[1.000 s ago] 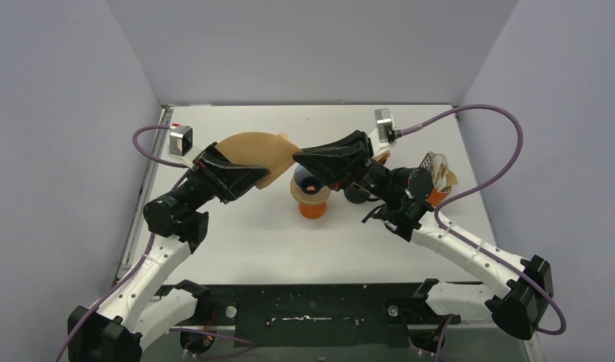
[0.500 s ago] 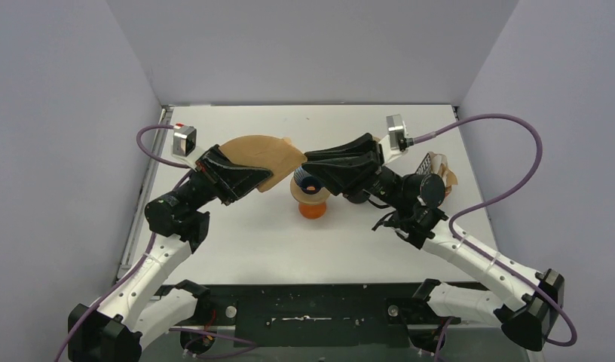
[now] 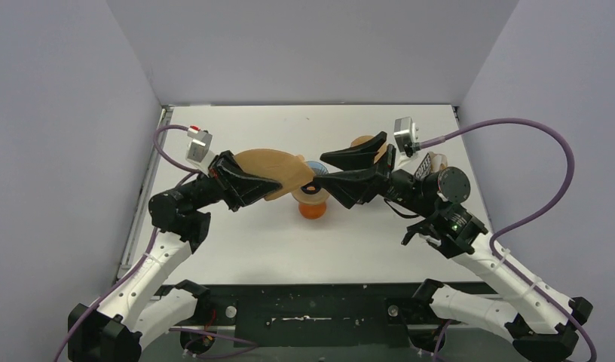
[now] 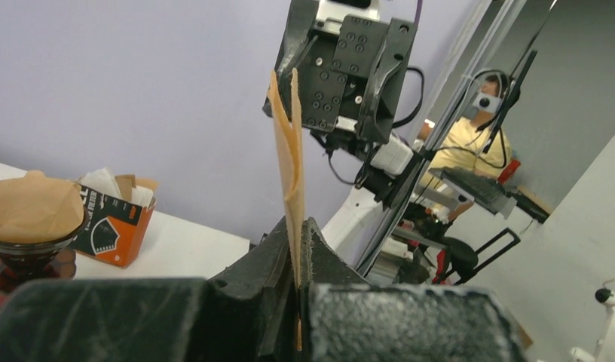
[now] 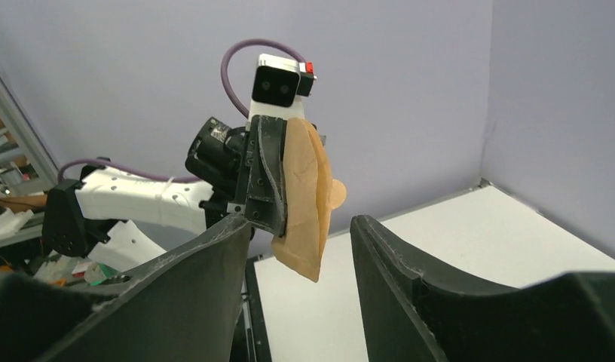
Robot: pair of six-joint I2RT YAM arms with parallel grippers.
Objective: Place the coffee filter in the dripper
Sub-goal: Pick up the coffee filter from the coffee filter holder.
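Observation:
The coffee filter [image 3: 278,167], a brown paper cone pressed flat, is pinched by its edge in my left gripper [image 3: 279,184], which is shut on it. It hangs just left of and above the dripper [image 3: 313,200], a dark cone on an orange base at the table's middle. In the left wrist view the filter [image 4: 289,151] stands edge-on out of the shut jaws. My right gripper [image 3: 320,172] is open, its fingers spread above the dripper and facing the filter's tip [image 5: 304,207] without touching it.
An orange box of filters [image 3: 434,163] stands at the right behind my right arm. Beside it a dark glass bowl [image 4: 22,253] carries another brown filter paper. Grey walls close in the left, back and right of the white table [image 3: 244,234].
My right gripper has opened, let go of the filter's tip and drawn back to the right. My left gripper has closed on the filter and carried it right and lower, toward the dripper.

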